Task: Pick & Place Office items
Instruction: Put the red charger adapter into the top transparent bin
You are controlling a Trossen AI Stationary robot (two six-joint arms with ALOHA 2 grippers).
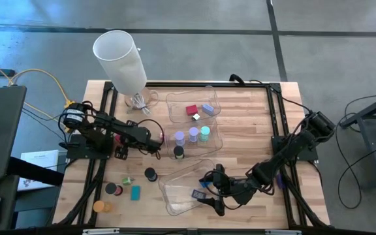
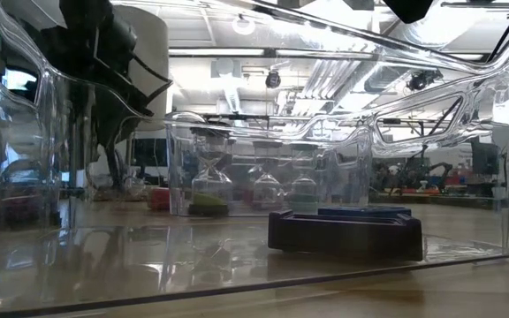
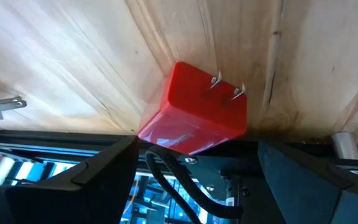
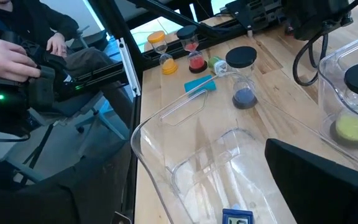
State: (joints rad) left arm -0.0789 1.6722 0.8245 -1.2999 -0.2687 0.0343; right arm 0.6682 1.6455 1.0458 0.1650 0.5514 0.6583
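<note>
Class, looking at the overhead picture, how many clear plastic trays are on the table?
3. The far tray holds a red block and a blue block; the middle tray holds short cylinders; the near tray lies by the right gripper. None seems hidden.

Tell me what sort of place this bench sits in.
Most likely a robotics lab or workshop. The wooden table stands on a bare concrete floor; the low view shows exposed ceiling ducts over benches crowded with gear; a seated person handles equipment beside the table.
</note>
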